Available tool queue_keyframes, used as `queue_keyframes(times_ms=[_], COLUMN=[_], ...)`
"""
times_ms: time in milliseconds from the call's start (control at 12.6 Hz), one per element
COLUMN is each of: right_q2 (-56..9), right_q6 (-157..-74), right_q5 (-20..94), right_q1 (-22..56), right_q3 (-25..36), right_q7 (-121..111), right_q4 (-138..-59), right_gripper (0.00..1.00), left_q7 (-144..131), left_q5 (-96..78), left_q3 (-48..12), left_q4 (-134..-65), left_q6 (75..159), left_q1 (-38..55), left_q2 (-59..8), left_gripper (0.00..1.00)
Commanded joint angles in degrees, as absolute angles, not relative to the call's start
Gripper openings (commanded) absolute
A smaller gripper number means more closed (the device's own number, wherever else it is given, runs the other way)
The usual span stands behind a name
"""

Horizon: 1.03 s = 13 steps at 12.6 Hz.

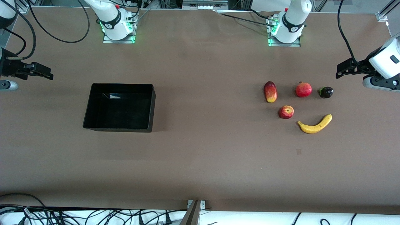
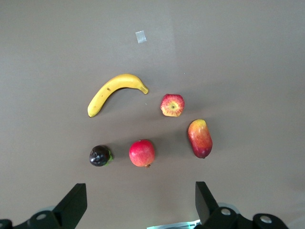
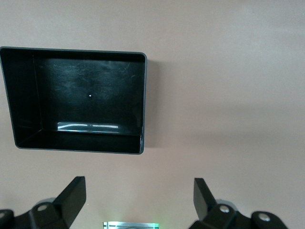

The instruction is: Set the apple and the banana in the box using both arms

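The apple point(image 1: 286, 112) is small, red with yellow patches, and lies on the table toward the left arm's end; it also shows in the left wrist view point(image 2: 172, 105). The yellow banana point(image 1: 315, 124) lies beside it, nearer the front camera, and shows in the left wrist view point(image 2: 114, 91). The black box point(image 1: 119, 107) sits empty toward the right arm's end, seen in the right wrist view point(image 3: 76, 100). My left gripper point(image 1: 343, 69) is open and empty, up at the table's left-arm end point(image 2: 140, 205). My right gripper point(image 1: 42, 72) is open and empty at the other end point(image 3: 139, 202).
An elongated red-yellow fruit point(image 1: 270, 91), a red pomegranate point(image 1: 303, 89) and a small dark fruit point(image 1: 326, 92) lie in a row farther from the front camera than the apple. A small tape mark point(image 1: 298, 152) is on the brown table. Cables run along the front edge.
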<state>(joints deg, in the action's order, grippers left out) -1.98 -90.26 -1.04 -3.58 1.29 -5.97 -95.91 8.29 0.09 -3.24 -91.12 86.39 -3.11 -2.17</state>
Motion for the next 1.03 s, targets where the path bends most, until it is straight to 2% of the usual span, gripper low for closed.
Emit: queue_keyframes(times_ms=[0, 792, 950], right_q2=[-2.28, -2.37, -3.77], right_q6=[-89.21, -89.12, -85.02], right_q5=[-1.85, -2.28, -2.29], right_q1=[-3.78, -3.78, -3.43], right_q3=[0.97, 0.97, 0.79], right_q7=[-5.71, -5.54, -4.84], right_q4=[-94.83, -95.36, -96.32], right_gripper=[1.00, 1.00, 1.00], left_q7=[8.09, 8.09, 8.09], left_q5=[-0.18, -0.18, -0.18], left_q3=[-3.52, -3.43, -3.43], left_q4=[-90.00, -90.00, -90.00], left_q6=[86.22, 86.22, 86.22], left_q1=[-3.52, -3.52, -3.52], left_q2=[-2.72, -2.72, -2.72], left_gripper=[1.00, 1.00, 1.00])
